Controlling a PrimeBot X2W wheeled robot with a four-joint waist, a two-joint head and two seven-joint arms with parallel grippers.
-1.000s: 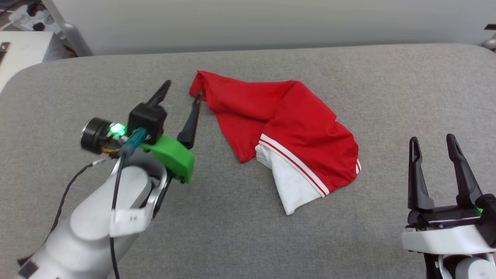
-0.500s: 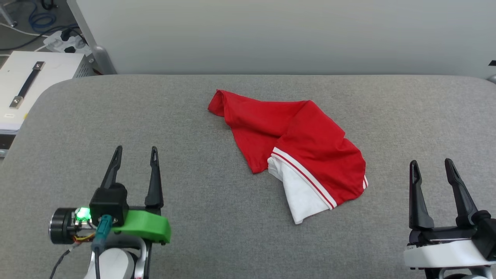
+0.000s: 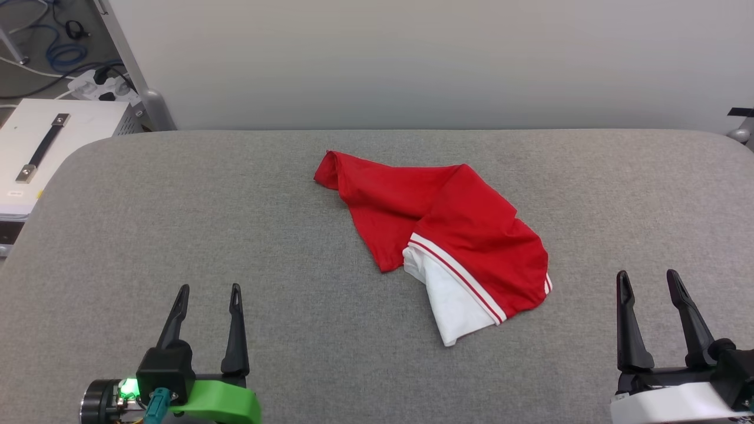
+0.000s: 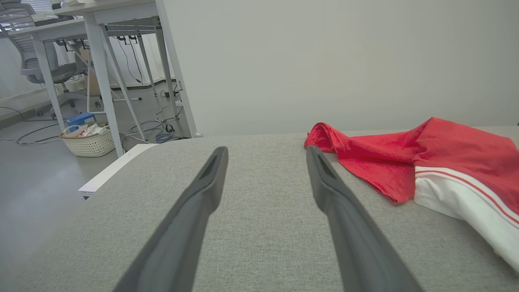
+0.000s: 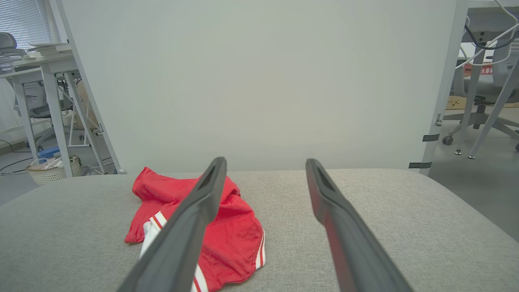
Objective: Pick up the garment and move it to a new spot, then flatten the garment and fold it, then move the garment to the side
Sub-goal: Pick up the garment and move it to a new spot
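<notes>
1. The left gripper (image 3: 210,287) sits at the lower left of the head view. Its two dark fingers are spread wide, bare grey cloth shows between them, and it grips nothing.
2. The right gripper (image 3: 646,273) sits at the lower right, its fingers spread just as wide and likewise empty.
3. The red jersey T-shirt (image 3: 459,235) lies crumpled on the grey padded table (image 3: 177,206). It is about mid-table, between the two grippers and well apart from both.
4. A white sleeve edged with red-and-white striped trim sticks out from under the red cloth on the near side. A bunched red corner points to the far left.
5. In the left wrist view the shirt (image 4: 446,150) lies to the right of that gripper's fingers. In the right wrist view it (image 5: 239,227) lies to the left, partly behind one finger.
6. A white box with a black handle (image 3: 35,135) stands off the table's far-left corner.
</notes>
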